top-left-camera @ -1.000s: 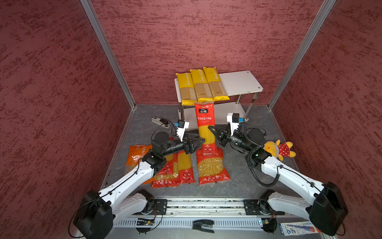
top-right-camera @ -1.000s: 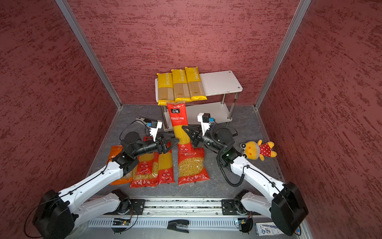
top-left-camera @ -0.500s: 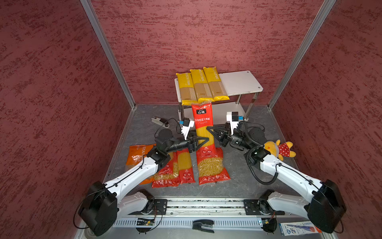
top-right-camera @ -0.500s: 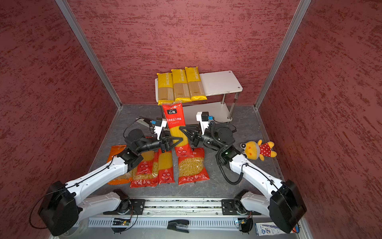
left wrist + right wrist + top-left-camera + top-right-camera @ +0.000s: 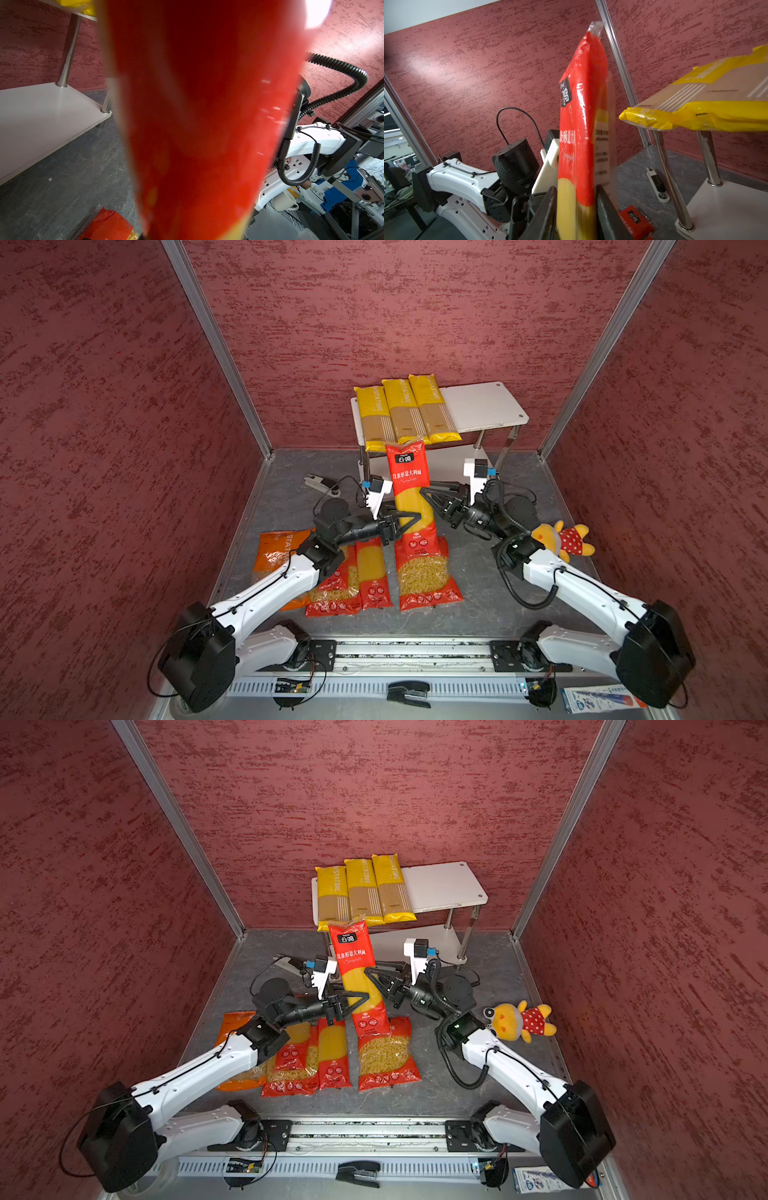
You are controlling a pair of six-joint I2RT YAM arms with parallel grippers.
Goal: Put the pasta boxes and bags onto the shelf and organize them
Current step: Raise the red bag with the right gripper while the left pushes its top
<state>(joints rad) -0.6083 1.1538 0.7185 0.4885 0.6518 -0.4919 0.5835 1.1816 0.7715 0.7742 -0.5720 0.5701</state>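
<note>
A long red spaghetti pack [image 5: 409,489] is held nearly upright above the floor in front of the shelf [image 5: 482,406]. My left gripper [image 5: 413,516] is shut on its yellow middle from the left. My right gripper [image 5: 426,495] holds its other edge slightly higher, and in the right wrist view the pack [image 5: 579,124] fills the gap between both fingers. The pack [image 5: 197,104] blocks the left wrist view and hides those jaws. Three yellow spaghetti packs [image 5: 405,410] lie on the top board's left half. On the floor lie a red spaghetti pack [image 5: 372,572], two wide red bags [image 5: 424,576] [image 5: 336,585] and an orange bag [image 5: 276,551].
A yellow plush toy [image 5: 561,539] lies beside my right arm. A grey stapler [image 5: 320,483] sits on the floor left of the shelf. The shelf's lower board [image 5: 41,112] is bare. A black stapler [image 5: 409,693] and a blue-white carton [image 5: 602,699] lie by the front rail.
My left gripper has moved right to the upright red pack and closed around it. The right gripper has stayed on the pack, which has shifted slightly left.
</note>
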